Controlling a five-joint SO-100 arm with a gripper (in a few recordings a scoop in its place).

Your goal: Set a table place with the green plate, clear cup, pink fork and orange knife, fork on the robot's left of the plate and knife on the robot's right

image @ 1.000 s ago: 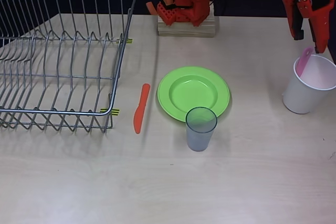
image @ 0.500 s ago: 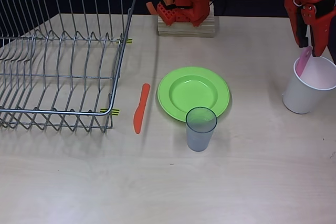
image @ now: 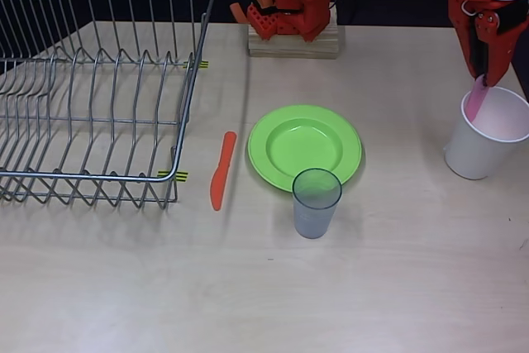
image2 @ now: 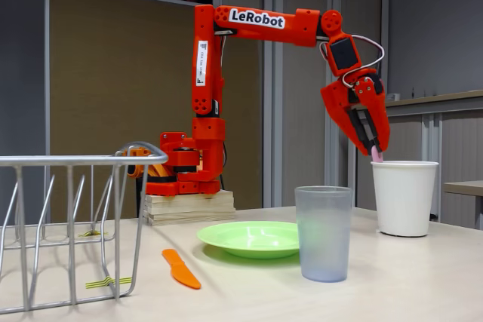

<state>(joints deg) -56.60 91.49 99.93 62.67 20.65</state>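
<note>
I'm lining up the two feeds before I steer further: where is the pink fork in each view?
Overhead view: the pink fork is at the right edge, handle sticking out of the white cup, with the gripper at its top end.
Fixed view: a pink tip shows just above the cup's rim, right of centre, at the gripper's fingertips.
Shared landmark: the green plate, left of the cup in both.

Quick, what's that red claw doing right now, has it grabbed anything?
Gripper: closed on the top of the pink fork, which stands in the white cup.
</note>
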